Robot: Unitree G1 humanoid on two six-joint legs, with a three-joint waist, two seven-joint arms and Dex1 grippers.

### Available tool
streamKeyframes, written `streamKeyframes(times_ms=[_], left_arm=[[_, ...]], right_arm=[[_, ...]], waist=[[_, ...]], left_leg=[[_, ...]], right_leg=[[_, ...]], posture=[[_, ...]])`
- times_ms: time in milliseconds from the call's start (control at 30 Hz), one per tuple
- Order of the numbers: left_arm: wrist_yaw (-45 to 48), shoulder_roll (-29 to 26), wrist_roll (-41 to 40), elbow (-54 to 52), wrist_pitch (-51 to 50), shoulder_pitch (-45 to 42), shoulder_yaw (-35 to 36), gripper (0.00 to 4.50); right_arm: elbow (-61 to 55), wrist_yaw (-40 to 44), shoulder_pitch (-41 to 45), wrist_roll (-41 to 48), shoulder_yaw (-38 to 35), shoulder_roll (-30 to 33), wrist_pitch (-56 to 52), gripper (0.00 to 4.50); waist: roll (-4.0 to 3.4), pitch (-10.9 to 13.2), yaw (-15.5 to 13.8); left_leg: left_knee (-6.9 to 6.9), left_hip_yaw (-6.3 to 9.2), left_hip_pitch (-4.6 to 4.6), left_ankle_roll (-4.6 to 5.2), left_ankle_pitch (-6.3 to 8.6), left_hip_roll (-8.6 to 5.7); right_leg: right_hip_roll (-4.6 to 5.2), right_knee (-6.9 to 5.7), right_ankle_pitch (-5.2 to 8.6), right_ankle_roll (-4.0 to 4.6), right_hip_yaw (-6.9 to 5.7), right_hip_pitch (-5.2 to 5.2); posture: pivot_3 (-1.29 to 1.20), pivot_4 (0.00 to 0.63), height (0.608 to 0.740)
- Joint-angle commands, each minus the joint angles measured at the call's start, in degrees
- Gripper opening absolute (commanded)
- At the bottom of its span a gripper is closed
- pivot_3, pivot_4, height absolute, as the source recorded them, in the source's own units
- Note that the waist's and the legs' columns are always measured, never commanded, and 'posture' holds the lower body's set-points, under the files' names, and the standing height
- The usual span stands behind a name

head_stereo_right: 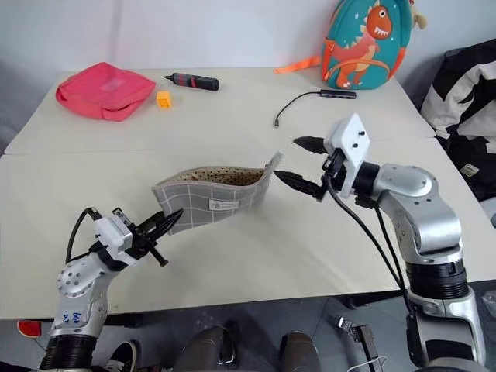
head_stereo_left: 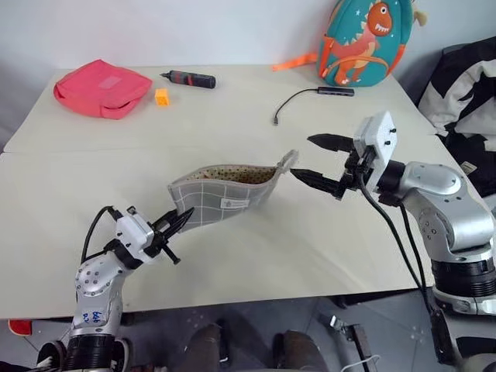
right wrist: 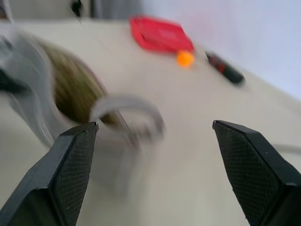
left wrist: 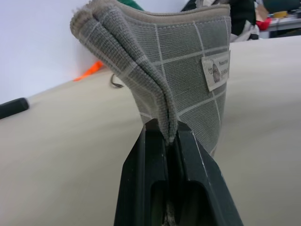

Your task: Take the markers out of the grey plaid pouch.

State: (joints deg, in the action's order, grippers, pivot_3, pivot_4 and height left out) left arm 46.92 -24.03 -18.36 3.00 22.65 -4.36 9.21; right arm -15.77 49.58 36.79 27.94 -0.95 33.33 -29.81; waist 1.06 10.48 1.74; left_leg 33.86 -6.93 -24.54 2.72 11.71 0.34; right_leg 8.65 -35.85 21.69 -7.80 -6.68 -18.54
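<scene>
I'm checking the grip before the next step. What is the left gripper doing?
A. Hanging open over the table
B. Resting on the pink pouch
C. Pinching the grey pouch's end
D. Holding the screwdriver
C: the left gripper is shut on a fold of fabric at the end of the grey pouch, holding it up off the table.

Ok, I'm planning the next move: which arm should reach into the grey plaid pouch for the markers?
The right. The right gripper is open and empty beside the open mouth of the grey plaid pouch. The left gripper is shut on the pouch's other end, holding it up.
</scene>
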Motion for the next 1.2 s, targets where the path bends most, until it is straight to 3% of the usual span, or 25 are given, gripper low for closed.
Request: streamKeyframes(times_ms=[33,367,700,833,1100,1133,1200], left_arm=[[0.65,-0.77,2.08,-0.18,2.73,-0.06,-1.61,0.0],[-0.62,-1.3,2.56,-0.26,4.81,0.65,-1.14,0.0],[-1.0,-3.2,7.32,-0.74,9.55,-1.4,-3.68,0.0],[-1.04,-4.11,9.38,-0.88,11.52,-2.12,-5.4,0.0],[-2.92,-3.77,8.73,-2.29,10.06,-1.9,-6.73,0.0],[-2.89,-3.93,8.78,-2.33,10.27,-1.98,-6.85,0.0],[-2.83,-4.23,8.97,-2.24,10.56,-2.08,-7.03,0.0]], right_arm=[[-5.1,-1.89,2.99,0.93,1.64,-1.87,-0.52,4.08],[3.04,-1.55,2.88,-3.29,-0.96,2.23,4.26,4.08],[-5.63,-1.34,4.28,1.96,2.39,-1.36,-1.96,4.08],[-7.93,-0.68,3.93,1.1,5.09,-1.43,-1.54,3.15],[-7.38,3.9,1.17,-7.08,11.73,2.22,5.06,0.29],[-7.07,3.91,1.08,-7.68,12.1,2.24,5.51,0.04],[-5.57,4.19,0.71,-11.76,14.29,2.96,8.45,0.04]], waist=[[0.0,0.0,-0.13],[0.0,0.01,-1.1],[-0.04,0.03,-0.58],[-0.04,0.03,-0.66],[-0.04,0.03,-0.5],[-0.04,0.03,-0.46],[-0.04,0.03,-0.3]], left_leg=[[0.0,0.01,0.0,-0.02,0.01,0.04],[0.14,0.0,-0.04,0.03,0.14,-0.13],[0.14,-0.01,-0.05,0.06,0.1,-0.01],[0.14,0.0,-0.05,-0.01,0.15,-0.06],[0.14,0.0,-0.05,0.04,0.12,-0.07],[0.14,-0.01,-0.05,0.04,0.12,-0.07],[0.14,-0.01,-0.05,0.03,0.11,-0.05]], right_leg=[[-0.02,-0.02,0.0,0.0,-0.02,-0.01],[0.07,0.03,-0.02,-0.03,-0.01,0.06],[0.03,0.01,-0.01,-0.02,-0.02,0.03],[0.07,0.02,-0.02,-0.02,-0.02,0.04],[0.05,0.02,-0.02,-0.02,-0.03,0.04],[0.05,0.02,-0.02,-0.02,-0.02,0.03],[0.05,0.01,-0.02,-0.02,-0.02,0.03]], posture=[[0.0,0.15,0.74],[0.0,0.15,0.74],[0.0,0.15,0.74],[0.0,0.15,0.74],[0.0,0.15,0.74],[0.0,0.15,0.74],[0.0,0.15,0.74]])
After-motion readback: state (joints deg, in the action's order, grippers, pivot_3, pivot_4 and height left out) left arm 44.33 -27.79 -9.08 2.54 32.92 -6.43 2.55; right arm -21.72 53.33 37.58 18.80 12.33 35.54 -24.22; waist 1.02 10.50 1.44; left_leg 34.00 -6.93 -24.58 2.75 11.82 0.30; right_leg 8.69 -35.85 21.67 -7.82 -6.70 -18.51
